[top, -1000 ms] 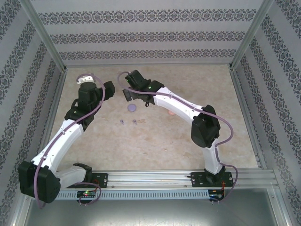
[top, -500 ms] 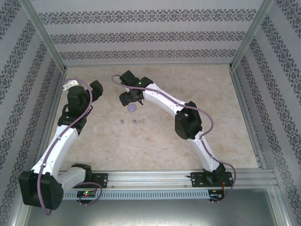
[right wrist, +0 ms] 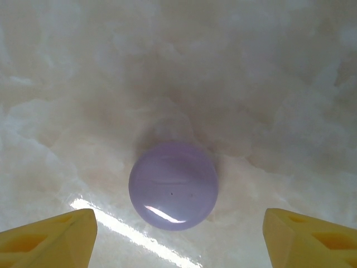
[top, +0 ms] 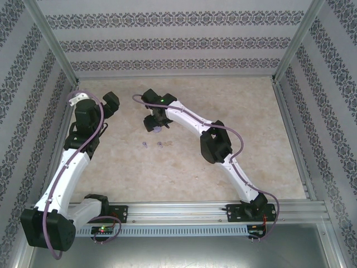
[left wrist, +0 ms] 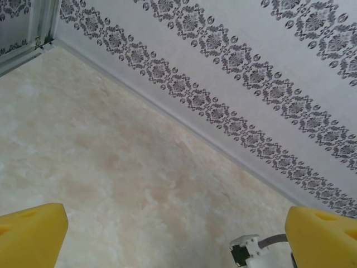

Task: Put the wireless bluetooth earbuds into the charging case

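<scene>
Marbled beige tabletop [right wrist: 56,84] under a round, glossy lilac charging case [right wrist: 173,185]

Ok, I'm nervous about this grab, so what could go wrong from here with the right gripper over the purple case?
1. The purple case is round and smooth. The right gripper is open, with a finger on each side and neither touching it, so an off-centre squeeze could squirt it across the glossy table.
2. A sliding case might knock the two tiny purple earbuds lying close by on the table.
</scene>
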